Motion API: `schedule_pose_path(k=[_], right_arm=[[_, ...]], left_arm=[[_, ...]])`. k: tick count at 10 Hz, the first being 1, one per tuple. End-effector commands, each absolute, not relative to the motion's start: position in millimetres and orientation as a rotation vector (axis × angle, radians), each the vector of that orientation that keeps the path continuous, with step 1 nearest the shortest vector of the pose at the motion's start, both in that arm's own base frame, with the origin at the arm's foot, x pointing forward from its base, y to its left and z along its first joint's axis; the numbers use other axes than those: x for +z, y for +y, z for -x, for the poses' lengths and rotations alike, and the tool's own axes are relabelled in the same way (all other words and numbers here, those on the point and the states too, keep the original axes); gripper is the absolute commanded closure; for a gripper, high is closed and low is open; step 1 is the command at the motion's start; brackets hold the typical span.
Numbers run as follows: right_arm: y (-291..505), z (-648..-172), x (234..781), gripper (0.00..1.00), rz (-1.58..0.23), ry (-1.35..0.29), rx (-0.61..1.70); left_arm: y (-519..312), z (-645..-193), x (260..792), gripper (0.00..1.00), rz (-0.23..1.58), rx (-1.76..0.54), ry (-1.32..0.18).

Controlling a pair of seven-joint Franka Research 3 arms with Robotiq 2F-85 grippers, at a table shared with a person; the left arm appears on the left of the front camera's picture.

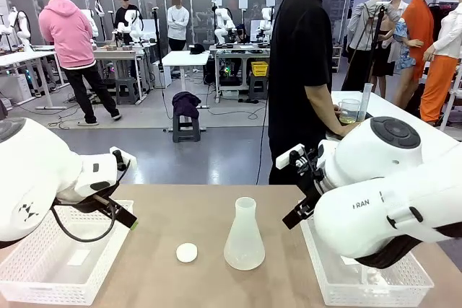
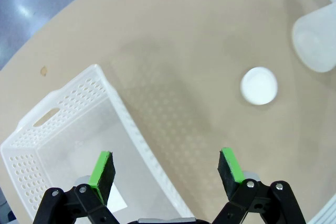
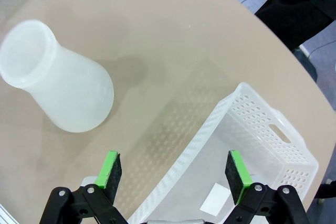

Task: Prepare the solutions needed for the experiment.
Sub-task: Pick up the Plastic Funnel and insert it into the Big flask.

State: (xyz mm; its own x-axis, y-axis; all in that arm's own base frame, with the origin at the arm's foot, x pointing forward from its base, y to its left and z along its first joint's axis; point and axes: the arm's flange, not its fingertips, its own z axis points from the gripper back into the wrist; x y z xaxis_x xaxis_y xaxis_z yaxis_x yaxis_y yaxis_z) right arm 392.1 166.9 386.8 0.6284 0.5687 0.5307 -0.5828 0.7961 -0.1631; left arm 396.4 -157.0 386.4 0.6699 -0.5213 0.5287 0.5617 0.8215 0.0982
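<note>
Solutions point(image 1: 349, 117) show as a shallow pale yellow-green layer in a clear beaker point(image 1: 349, 108) on the white side table point(image 1: 393, 111) beyond the worktop point(image 1: 180, 210), right at the hand of a person point(image 1: 299, 70) in black (whether that hand grips the beaker I cannot tell). On the worktop, a white perforated basket point(image 1: 43, 279) sits at the robot's left and a second basket point(image 1: 375, 288) at its right. Between them stands a frosted conical flask point(image 1: 244, 239), upright and uncapped, with a small round white cap point(image 1: 187, 252) lying just beside it on the left. The left fingers point(image 2: 103, 171) are spread wide and hold nothing, hanging over the near basket's rim. The right fingers point(image 3: 111, 169) are likewise released, above the other basket's corner.
</note>
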Motion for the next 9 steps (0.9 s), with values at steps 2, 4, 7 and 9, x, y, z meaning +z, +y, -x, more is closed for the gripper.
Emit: schedule_pose_path(k=[2,4,7,9], right_arm=[[159.9,-353.2,436.5,0.0,-0.21,-0.631,0.589],[158.8,-341.9,463.5,0.0,-0.435,-0.602,0.496],[145.5,-339.8,494.6,0.0,-0.839,-0.436,0.231],[127.7,-350.3,494.7,0.0,-1.042,-0.317,0.015]], left_arm=[[-123.2,-349.1,437.3,0.0,0.309,-0.651,-0.593],[-111.3,-333.0,464.7,0.0,0.506,-0.536,-0.586],[-84.6,-331.4,487.0,0.0,0.839,-0.296,-0.484],[-55.1,-337.1,488.3,0.0,1.034,-0.163,-0.4]])
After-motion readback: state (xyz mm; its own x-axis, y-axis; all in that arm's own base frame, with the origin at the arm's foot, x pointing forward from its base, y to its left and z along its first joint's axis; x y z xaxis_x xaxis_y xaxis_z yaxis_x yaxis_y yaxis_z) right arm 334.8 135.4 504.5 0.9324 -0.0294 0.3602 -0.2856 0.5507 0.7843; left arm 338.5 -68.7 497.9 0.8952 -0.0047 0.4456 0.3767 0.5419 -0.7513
